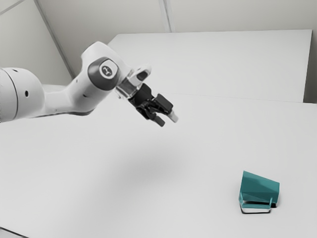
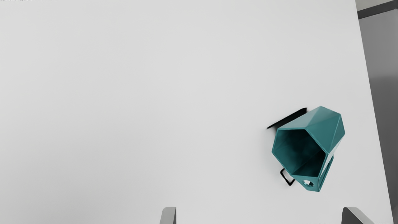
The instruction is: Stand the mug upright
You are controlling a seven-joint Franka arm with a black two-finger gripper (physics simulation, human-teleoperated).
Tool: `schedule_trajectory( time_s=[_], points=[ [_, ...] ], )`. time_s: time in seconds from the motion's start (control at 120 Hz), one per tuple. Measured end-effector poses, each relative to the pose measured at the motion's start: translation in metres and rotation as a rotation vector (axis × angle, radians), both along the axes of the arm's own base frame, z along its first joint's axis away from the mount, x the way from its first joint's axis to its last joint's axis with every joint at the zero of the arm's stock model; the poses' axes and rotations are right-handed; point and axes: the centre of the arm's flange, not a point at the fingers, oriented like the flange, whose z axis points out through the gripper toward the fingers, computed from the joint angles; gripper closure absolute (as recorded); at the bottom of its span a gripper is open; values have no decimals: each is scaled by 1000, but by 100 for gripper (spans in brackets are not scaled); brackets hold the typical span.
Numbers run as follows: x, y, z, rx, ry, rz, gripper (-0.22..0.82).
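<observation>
High above the table in the exterior view, my black gripper (image 1: 167,120) is open with nothing between its fingers. A teal faceted mug (image 1: 259,189) lies on its side toward the lower right of that view, well apart from the gripper, with its handle on the side facing the camera. In the wrist view the mug (image 2: 325,133) shows its dark hollow mouth, turned partly toward my hand, and its handle beside the rim. The two fingertips of the gripper (image 2: 259,216) stand wide apart there, touching nothing.
The mug rests on a white table (image 1: 208,163). In the wrist view, a table edge runs past the mug's far side, with a grey surface (image 2: 381,62) beyond it. A white panel (image 1: 223,64) stands behind the table in the exterior view.
</observation>
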Motion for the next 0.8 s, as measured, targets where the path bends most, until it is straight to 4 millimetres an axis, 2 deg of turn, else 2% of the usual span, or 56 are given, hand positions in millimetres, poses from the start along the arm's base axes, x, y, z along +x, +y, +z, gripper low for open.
schedule_trajectory(
  time_s=[0.167, 0.308, 0.8],
  points=[
    [-2, -15, -27, -63, 3, -30, 3],
    [-5, -36, -47, -104, 1, -68, 3],
    [-20, -96, -89, -158, 24, -138, 2]
  ],
)
